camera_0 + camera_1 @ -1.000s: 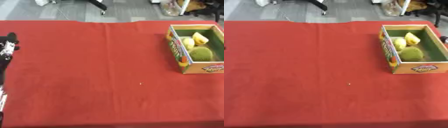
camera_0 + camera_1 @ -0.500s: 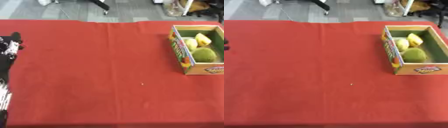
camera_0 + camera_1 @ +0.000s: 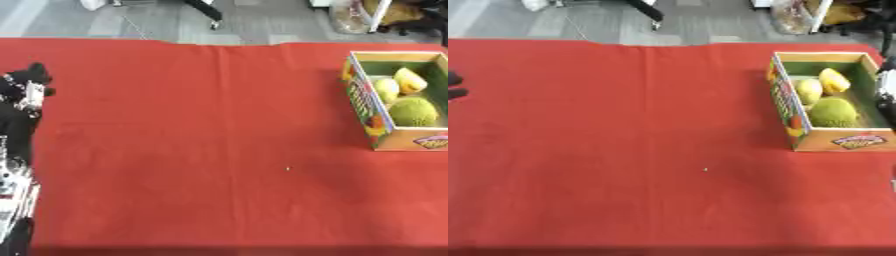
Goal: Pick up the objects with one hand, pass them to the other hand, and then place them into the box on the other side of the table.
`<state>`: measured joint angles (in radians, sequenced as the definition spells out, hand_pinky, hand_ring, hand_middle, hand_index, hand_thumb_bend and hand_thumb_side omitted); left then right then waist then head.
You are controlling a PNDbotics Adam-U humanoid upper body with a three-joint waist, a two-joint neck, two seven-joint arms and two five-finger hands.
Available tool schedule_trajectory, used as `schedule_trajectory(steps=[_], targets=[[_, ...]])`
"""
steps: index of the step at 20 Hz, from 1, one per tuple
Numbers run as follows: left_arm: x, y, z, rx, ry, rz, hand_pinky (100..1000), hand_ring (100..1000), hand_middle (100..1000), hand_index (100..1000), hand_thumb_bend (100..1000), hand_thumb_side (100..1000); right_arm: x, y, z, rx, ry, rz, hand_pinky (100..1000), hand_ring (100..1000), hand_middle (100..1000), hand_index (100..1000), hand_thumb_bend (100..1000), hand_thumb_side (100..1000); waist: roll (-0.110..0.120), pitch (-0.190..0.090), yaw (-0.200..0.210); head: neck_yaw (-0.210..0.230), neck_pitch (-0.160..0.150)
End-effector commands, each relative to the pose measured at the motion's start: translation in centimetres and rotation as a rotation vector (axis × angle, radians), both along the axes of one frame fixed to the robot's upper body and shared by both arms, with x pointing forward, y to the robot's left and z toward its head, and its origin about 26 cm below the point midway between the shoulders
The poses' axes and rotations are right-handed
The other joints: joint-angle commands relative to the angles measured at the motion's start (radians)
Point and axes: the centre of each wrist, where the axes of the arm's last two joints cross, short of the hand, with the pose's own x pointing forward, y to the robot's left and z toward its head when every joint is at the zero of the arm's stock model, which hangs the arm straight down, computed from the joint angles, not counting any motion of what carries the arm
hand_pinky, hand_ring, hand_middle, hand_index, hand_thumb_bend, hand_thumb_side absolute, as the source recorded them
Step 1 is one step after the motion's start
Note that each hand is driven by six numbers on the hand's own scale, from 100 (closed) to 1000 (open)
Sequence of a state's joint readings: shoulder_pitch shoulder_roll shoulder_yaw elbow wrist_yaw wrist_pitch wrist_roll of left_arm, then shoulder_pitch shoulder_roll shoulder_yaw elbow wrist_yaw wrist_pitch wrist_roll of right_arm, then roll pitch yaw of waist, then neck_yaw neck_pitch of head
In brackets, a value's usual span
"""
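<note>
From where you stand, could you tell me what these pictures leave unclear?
- Left robot hand: cut by the left edge of the left eye view; finger pose unreadable.
- Right robot hand: a sliver at the right eye view's right edge.
- White speck on the red cloth: too small to identify.
- Box contents: blurred yellow-green shapes.

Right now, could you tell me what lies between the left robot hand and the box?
Only bare red cloth and a tiny white speck separate the left robot hand from the box, in the left eye view.
</note>
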<state>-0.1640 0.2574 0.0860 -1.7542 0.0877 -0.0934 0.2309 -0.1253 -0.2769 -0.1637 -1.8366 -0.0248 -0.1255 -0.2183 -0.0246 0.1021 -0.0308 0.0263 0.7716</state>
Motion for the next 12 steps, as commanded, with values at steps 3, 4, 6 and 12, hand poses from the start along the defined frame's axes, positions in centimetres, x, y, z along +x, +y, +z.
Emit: schedule_trajectory(steps=[3,4,6,12], targets=[[-0.1,0.0,-0.1,-0.017,-0.026,0.016,684,679,586,575,396,550,-0.7,1.0,-0.6,0.039,0.005,0.034,701,724,538,783,100,392,0.003,-0.009,-0.002,0.008,-0.002],[-0.1,-0.1,-0.2,-0.021,-0.025,0.018,684,678,585,575,396,551,-0.8,1.1,-0.8,0.043,0.010,0.037,700,722,536,781,100,393,0.003,-0.011,-0.002,0.011,-0.002],[-0.1,-0.2,-0.5,-0.033,-0.021,0.024,682,676,584,575,391,553,-0.9,1.3,-1.1,0.049,0.016,0.040,699,718,532,776,100,394,0.004,-0.013,-0.002,0.012,-0.002],[-0.2,-0.4,-1.1,-0.066,-0.010,0.030,677,668,577,573,382,563,-0.8,1.6,-1.1,0.061,0.017,0.053,697,704,519,756,100,397,0.006,-0.013,-0.004,0.011,-0.002]])
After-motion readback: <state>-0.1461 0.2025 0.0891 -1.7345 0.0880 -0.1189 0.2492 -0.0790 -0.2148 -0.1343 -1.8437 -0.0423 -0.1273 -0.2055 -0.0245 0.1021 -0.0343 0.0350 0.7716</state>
